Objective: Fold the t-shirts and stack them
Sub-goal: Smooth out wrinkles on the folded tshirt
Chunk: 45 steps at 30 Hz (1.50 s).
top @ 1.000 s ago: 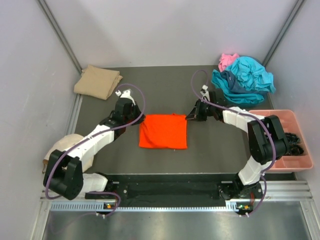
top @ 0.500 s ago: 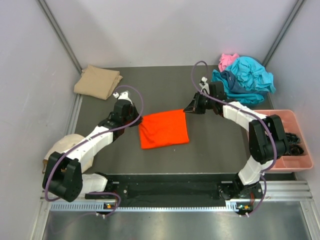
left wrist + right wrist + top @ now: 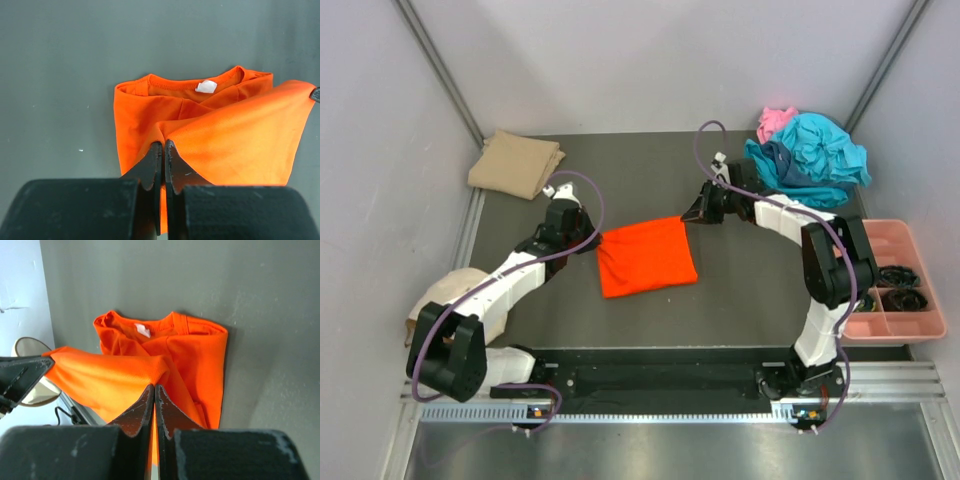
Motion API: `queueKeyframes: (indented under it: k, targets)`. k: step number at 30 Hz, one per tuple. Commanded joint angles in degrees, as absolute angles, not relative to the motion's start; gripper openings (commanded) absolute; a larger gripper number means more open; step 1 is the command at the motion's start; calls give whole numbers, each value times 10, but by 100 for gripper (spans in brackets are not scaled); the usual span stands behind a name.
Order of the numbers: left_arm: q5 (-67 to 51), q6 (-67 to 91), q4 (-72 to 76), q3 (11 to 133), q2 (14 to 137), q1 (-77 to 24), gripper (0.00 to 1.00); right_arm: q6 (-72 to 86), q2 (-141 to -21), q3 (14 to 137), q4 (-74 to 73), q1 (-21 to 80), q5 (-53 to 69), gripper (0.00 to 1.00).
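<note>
The bright orange t-shirt [image 3: 648, 256] lies folded in the middle of the table, its far edge lifted. My left gripper [image 3: 592, 238] is shut on its far left corner [image 3: 165, 135]. My right gripper [image 3: 688, 213] is shut on its far right corner [image 3: 157, 371]. The collar with a white label [image 3: 205, 86] lies on the table under the raised layer. A folded tan t-shirt [image 3: 515, 163] lies at the far left. Teal t-shirts [image 3: 810, 155] and a pink one [image 3: 775, 120] are heaped at the far right.
A pink compartment tray [image 3: 920, 325] with dark items stands at the right edge. A cream round cap-like thing [image 3: 445, 300] sits at the left, under my left arm. Grey walls enclose the table on three sides.
Both grippers have moved only slightly, still holding up the orange shirt's far edge and pulling it taut. The shirt has shifted and turned slightly.
</note>
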<state>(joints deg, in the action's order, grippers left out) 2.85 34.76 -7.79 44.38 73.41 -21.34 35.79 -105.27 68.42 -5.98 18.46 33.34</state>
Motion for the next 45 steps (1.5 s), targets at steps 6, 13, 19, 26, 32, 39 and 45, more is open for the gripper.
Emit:
queueKeyframes:
  k: [6,13,19,26,32,39,45]
  targets:
    - [40,344,-52,439,741,-199,0,362,-1078,744,-40,194,330,0]
    - [37,342,-40,441,758,-191,0,362,-1106,772,-46,194,330,0]
    - [35,342,-34,446,770,-185,0,362,-1138,797,-47,194,332,0]
    - [32,341,-29,444,780,-175,0,365,-1176,828,-46,194,337,0]
    - [26,341,-21,443,794,-165,0,367,-1204,852,-52,194,342,0]
    - [18,338,-7,446,829,-158,0,364,-1230,867,-55,194,343,0]
    - [15,335,12,448,860,-154,0,365,-1248,876,-54,194,345,0]
